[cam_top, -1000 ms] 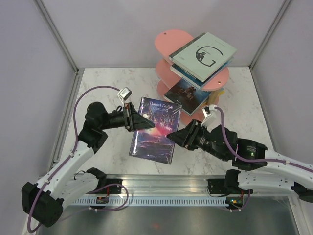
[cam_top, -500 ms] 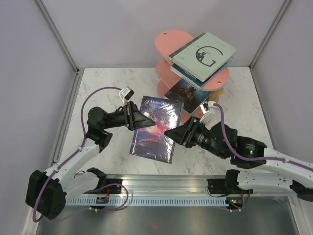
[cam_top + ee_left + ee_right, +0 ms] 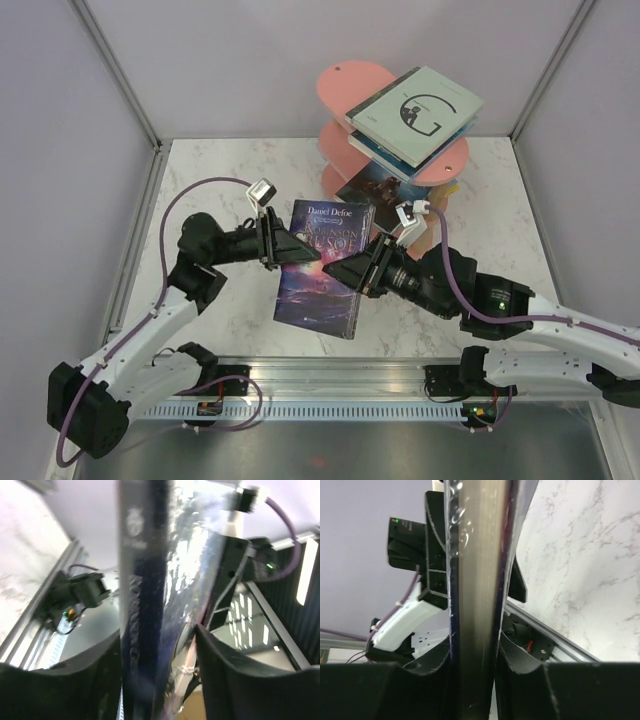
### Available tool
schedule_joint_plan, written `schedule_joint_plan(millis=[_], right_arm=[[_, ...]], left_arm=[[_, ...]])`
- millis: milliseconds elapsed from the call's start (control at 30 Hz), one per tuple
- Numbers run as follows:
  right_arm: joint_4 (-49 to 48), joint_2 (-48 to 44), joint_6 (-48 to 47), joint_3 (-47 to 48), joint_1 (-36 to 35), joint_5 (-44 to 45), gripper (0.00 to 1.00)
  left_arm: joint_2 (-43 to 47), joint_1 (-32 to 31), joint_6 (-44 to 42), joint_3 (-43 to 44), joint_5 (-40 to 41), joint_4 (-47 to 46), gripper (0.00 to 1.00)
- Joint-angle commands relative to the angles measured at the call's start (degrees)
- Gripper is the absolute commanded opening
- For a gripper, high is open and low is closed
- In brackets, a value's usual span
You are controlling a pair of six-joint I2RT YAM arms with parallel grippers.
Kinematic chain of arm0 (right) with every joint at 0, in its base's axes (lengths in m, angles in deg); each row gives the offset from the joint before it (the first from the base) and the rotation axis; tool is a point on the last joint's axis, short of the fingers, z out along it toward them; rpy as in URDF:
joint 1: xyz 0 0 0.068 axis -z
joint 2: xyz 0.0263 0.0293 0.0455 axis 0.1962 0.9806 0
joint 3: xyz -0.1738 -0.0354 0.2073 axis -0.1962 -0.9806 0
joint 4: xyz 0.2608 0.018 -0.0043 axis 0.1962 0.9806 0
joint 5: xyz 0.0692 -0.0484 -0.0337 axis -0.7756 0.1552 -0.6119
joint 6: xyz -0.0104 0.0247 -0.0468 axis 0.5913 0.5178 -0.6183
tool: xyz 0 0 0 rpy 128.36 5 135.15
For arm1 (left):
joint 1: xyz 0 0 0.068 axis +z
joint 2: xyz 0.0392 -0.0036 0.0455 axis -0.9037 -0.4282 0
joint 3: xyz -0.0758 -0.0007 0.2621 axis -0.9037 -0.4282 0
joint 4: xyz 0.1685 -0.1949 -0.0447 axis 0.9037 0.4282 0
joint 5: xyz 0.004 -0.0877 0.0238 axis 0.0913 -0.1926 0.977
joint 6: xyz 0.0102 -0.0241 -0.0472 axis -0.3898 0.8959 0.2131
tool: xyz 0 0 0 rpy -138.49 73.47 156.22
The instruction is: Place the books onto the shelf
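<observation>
Since the purple galaxy book (image 3: 318, 297) looks thin, slippery and bendy, the right fingers (image 3: 525, 680) pinch its edge tight; whether the left fingers (image 3: 60, 690) grip, I cannot tell.

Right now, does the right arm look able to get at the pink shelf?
Probably yes: the shelf stands close beside the right tool, nothing between, though that tool grips the purple book.
</observation>
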Motion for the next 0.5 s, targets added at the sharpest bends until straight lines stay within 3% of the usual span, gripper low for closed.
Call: schedule_joint_plan(millis=[0,33,233,467], right_arm=[[-6.60,-4.84,-0.75,6.95,-0.65,1.63,0.00],[-5.10,-5.81,-1.02,7.21,-0.57,2.60,0.00],[6.23,-8.55,-4.26,15.81,-0.66,9.36,0.00],[14.86,0.49,-9.71,35.30,-0.57,13.85,0.00]], left_arm=[[1.69,-0.18,-22.66,6.91,7.01,37.73,0.62],[2.05,0.86,-25.08,10.50,8.25,42.54,0.73],[4.42,6.57,-33.45,17.21,13.97,56.89,0.95],[6.44,10.36,-36.09,20.55,18.54,62.62,0.97]])
